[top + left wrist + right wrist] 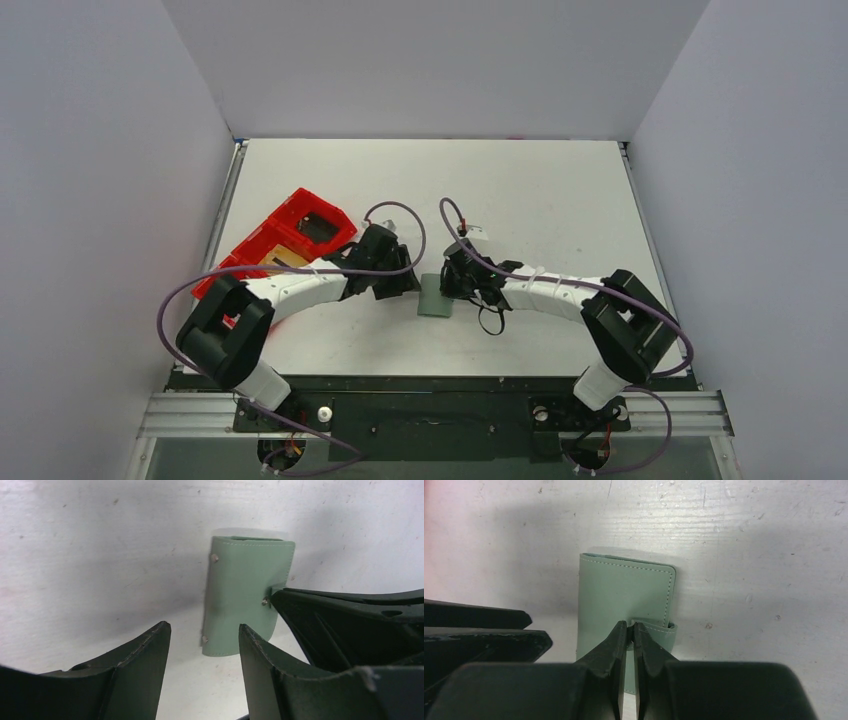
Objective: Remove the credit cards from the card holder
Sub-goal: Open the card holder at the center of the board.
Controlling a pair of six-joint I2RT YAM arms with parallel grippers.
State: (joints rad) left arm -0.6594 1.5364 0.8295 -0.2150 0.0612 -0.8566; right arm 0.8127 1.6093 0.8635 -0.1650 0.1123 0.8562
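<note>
In the middle of the overhead frame the closed card holder (434,296) lay flat on the table (540,190), the right gripper (630,630) pinching its side tab (659,628), apparently to unfasten it, while the left gripper (204,630) hovered spread alongside

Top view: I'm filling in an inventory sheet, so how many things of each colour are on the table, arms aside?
Red: 1, the tray
Grey-green: 1, the card holder
Tan: 1, a card in the tray
Total: 3. Something dark in the tray's far compartment is too unclear to count.
</note>
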